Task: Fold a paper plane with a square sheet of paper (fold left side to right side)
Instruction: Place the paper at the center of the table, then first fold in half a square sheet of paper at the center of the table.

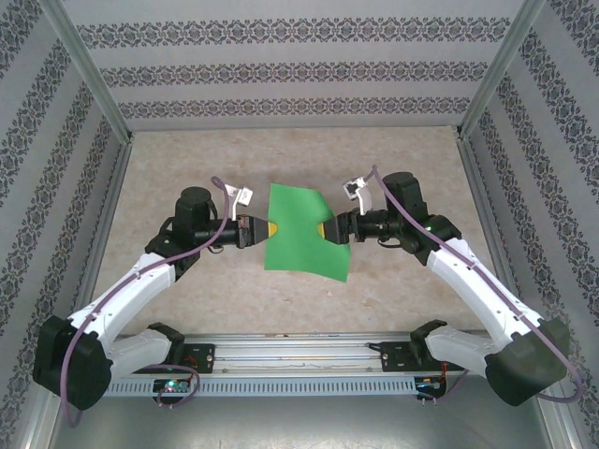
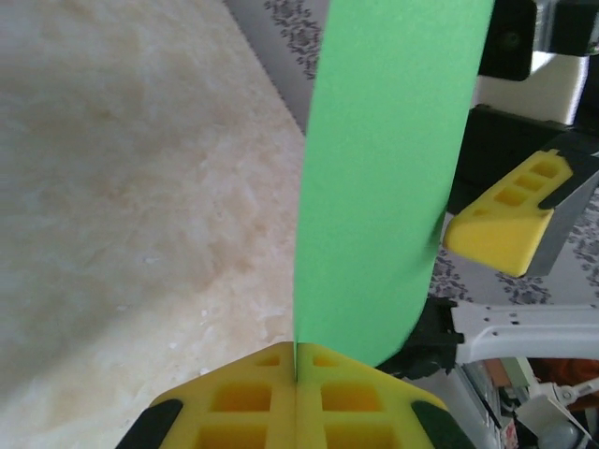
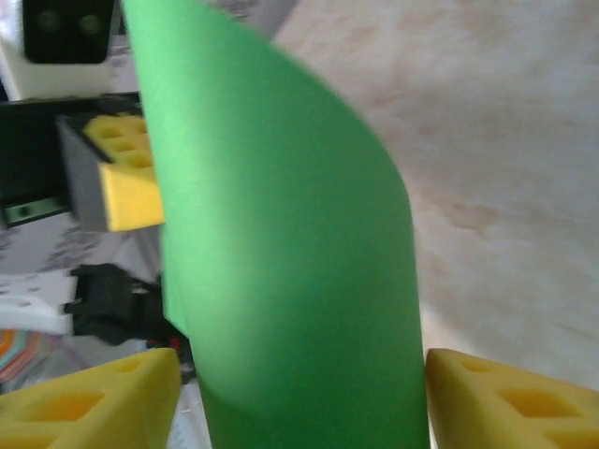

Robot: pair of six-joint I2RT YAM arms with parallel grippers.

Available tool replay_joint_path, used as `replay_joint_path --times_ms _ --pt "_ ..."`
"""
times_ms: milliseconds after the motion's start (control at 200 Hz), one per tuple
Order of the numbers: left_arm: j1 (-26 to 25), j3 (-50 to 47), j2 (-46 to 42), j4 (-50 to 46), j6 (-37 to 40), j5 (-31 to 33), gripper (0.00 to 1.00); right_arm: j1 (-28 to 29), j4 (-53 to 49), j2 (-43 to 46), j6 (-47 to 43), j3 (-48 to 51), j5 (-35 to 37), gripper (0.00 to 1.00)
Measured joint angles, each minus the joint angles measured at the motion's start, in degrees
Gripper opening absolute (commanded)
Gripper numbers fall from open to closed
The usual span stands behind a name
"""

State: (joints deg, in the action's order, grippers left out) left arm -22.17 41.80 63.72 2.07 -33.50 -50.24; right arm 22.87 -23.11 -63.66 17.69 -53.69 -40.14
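Thin, matte green sheet (image 1: 301, 232), bowed over the middle of the table (image 1: 402, 299). Left gripper (image 1: 269, 228) clamped tight on its left edge. Right gripper (image 1: 324, 229) spread wide, yellow ribbed fingers (image 3: 103, 393) either side of the right edge, gripping nothing. Best to carry the left edge across low and level, match corners, then press flat onto the table's mottled beige top.

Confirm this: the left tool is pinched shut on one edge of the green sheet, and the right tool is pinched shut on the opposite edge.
Not quite. The right tool is open: the right wrist view shows its yellow fingers standing apart on either side of the green sheet. The left tool is pinched shut on its edge, as stated.
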Motion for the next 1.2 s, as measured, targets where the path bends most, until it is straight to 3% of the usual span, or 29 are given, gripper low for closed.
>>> replay_joint_path --times_ms 215,380,520,839,954,1199 --pt "0.0 -1.7 8.4 -2.8 -0.5 4.0 0.0 -2.9 -1.6 0.2 1.9 3.1 10.6 0.77" --pt "0.0 -1.9 17.3 -6.1 -0.1 7.7 0.0 -2.9 -1.1 -1.2 5.0 6.4 14.7 0.74" --pt "0.0 -1.8 23.7 -9.5 0.2 11.3 0.0 -2.8 0.7 -4.1 8.5 9.0 16.0 0.61" --pt "0.0 -1.5 25.8 -11.5 -1.7 15.0 0.0 2.6 5.0 -18.2 15.0 10.2 16.8 0.13" --pt "0.0 -1.5 25.7 -11.5 -2.3 15.5 0.0 4.3 6.2 -22.6 15.9 10.2 17.0 0.07" --pt "0.0 -1.5 24.7 -11.5 -2.7 15.5 0.06 6.2 7.1 -29.3 16.7 9.0 17.7 0.04"
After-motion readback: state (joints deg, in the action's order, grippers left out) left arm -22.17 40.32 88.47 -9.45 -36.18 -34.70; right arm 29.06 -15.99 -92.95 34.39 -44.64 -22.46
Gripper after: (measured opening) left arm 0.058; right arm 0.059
